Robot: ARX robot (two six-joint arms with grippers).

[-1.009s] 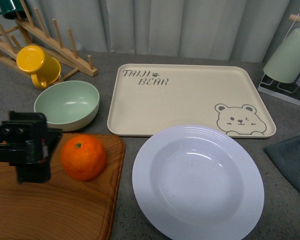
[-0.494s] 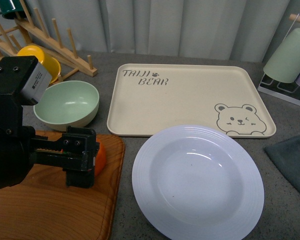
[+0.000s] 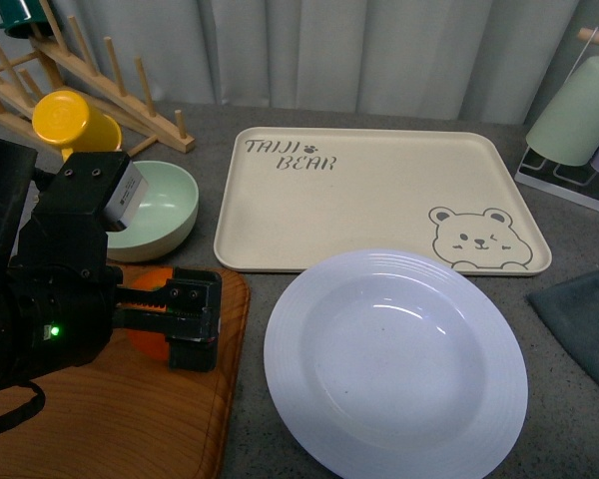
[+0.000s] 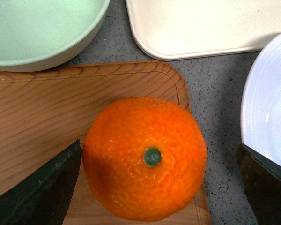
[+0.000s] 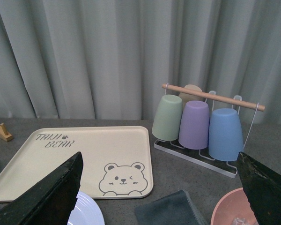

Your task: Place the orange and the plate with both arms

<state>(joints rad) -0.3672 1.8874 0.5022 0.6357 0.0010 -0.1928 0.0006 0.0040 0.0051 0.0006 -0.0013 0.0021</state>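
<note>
The orange [image 4: 145, 157] sits on a wooden board, stem spot facing the left wrist camera. My left gripper [image 4: 152, 187] hangs open straddling it, one dark finger [image 4: 37, 187] on each side with a gap to the skin. In the front view the left gripper [image 3: 160, 314] and its arm cover most of the orange [image 3: 148, 344]. The white plate [image 3: 290, 339] lies empty on the grey table just right of the board, and its rim [image 4: 267, 108] shows in the left wrist view. My right gripper [image 5: 159, 192] is open and empty, held high over the table's right side.
The wooden board [image 3: 110, 419] fills the front left. Behind it are a pale green bowl [image 3: 170, 205], a yellow mug [image 3: 70, 120] and a wooden rack [image 3: 80, 60]. The beige bear tray [image 3: 379, 195] lies behind the plate. At right are a cup rack [image 5: 201, 122], a dark cloth [image 3: 584, 319] and a pink bowl [image 5: 234, 208].
My left arm has swung in from the left and rightward over the orange, now hiding most of it. The orange and plate have not moved.
</note>
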